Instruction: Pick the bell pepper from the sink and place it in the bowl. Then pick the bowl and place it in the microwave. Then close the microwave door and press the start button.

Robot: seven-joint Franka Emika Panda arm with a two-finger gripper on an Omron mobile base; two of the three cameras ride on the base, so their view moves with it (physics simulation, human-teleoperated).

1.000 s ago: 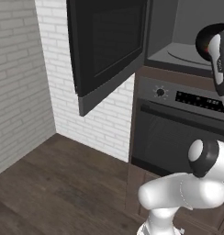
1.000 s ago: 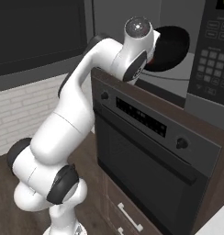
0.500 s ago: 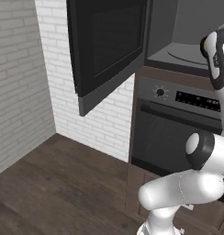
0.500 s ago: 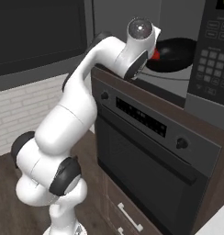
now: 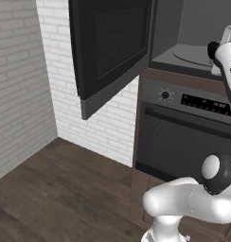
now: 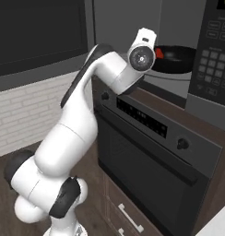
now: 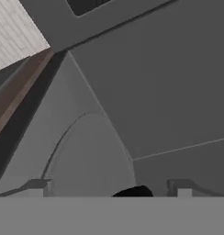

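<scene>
A: Right base view is showing the bowl (image 6: 175,58) sitting inside the microwave (image 6: 179,32) on the round turntable (image 6: 172,76), with the pepper (image 6: 159,54) peeking red at its near rim, just beside the white wrist.

B: Is the tool (image 7: 112,192) gripping anything?

A: I cannot tell. In the hand view the two fingertips (image 7: 38,184) are standing well apart at the bottom, with a dark sliver between them that may be the bowl's rim, but whether they are touching it is not clear.

B: And the door?

A: Left base view is showing the microwave door (image 5: 110,47) swinging wide open to the left, its grey lower edge hanging in front of the white brick wall (image 5: 37,80). The oven (image 5: 186,137) is sitting right below the microwave, its knob and display facing out.

B: Where is the arm reaching?

A: The arm (image 6: 82,133) is stretching up from the base, its wrist at the mouth of the microwave, above the oven's front edge.
</scene>
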